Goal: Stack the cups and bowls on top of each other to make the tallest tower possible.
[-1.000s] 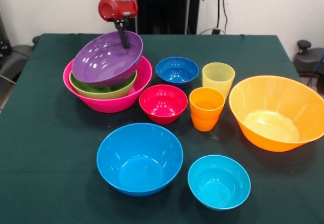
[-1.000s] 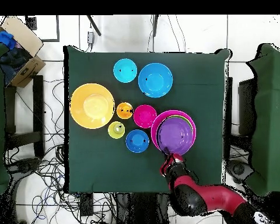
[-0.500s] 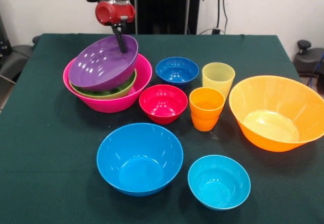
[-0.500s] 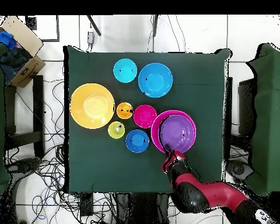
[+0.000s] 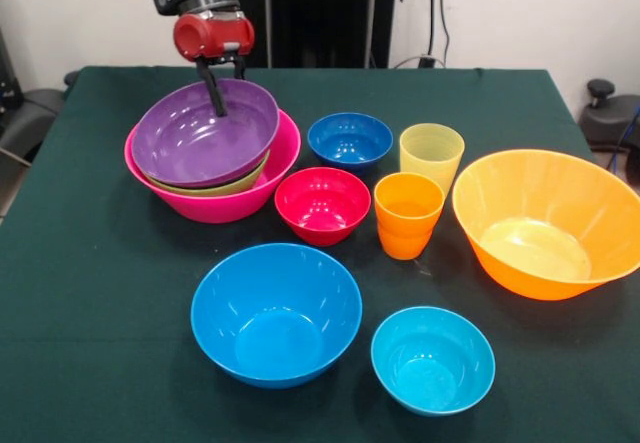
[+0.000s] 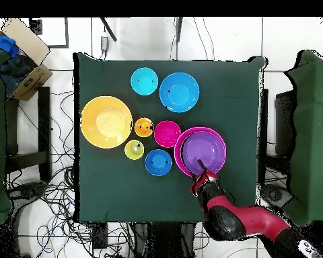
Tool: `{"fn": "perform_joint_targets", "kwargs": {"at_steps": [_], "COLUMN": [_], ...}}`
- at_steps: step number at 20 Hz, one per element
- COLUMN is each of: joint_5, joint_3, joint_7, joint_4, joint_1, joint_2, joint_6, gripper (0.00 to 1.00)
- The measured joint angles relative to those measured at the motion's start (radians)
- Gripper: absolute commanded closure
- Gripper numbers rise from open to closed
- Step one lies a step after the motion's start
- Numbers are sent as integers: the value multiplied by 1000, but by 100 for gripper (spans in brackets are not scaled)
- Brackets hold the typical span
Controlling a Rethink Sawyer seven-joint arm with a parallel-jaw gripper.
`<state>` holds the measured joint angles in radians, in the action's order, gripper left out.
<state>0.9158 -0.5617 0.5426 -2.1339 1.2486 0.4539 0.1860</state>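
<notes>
Dark green cloth covers the table (image 5: 100, 293), with a pale wall and black stand behind it. My gripper (image 5: 214, 103) reaches down over the far rim of the glossy purple plastic bowl (image 5: 200, 138); one dark finger (image 5: 213, 91) shows inside the rim and another stub just behind it, so I judge the jaws fully open, straddling the thin wall without pinching it. That bowl sits tilted in the lime green bowl (image 5: 235, 183), itself nested in the large pink bowl (image 5: 275, 168) at the far left; together they are the tower.

I expect these bowls to be light, stiff and slick, so the rim is the only sensible hold, and a hold on one side will let a bowl swing and tilt. Nested, they should settle themselves.

Above the fingers the red wrist (image 5: 212, 35) and black link lean slightly left, coming down at a clear slant; from overhead the red arm (image 6: 248, 222) reaches in from the table's edge.

Further out: a small red bowl (image 5: 322, 203) and dark blue bowl (image 5: 349, 140) right of the tower, the translucent yellow cup (image 5: 431, 155) and orange cup (image 5: 407, 213), the large orange bowl (image 5: 545, 223) at far right, the sky blue bowl (image 5: 275, 313) and small cyan bowl (image 5: 432, 360) nearest the front camera
</notes>
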Motion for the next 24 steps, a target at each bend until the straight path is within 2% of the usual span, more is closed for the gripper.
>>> {"fn": "perform_joint_targets", "kwargs": {"at_steps": [7,11,16,19,20,24], "joint_5": [0,0,-33,-72,-89,-124], "joint_3": [-2,13,100,167,207,290], "joint_7": [0,0,0,0,0,0], "joint_4": [6,26,132,194,223,283], "joint_1": [-9,-48,-195,-328,-392,-512], "joint_2": [0,-2,-33,1,14,34], "joint_6": [0,-4,-70,-75,-83,-107], "gripper": [0,0,0,0,0,0]}}
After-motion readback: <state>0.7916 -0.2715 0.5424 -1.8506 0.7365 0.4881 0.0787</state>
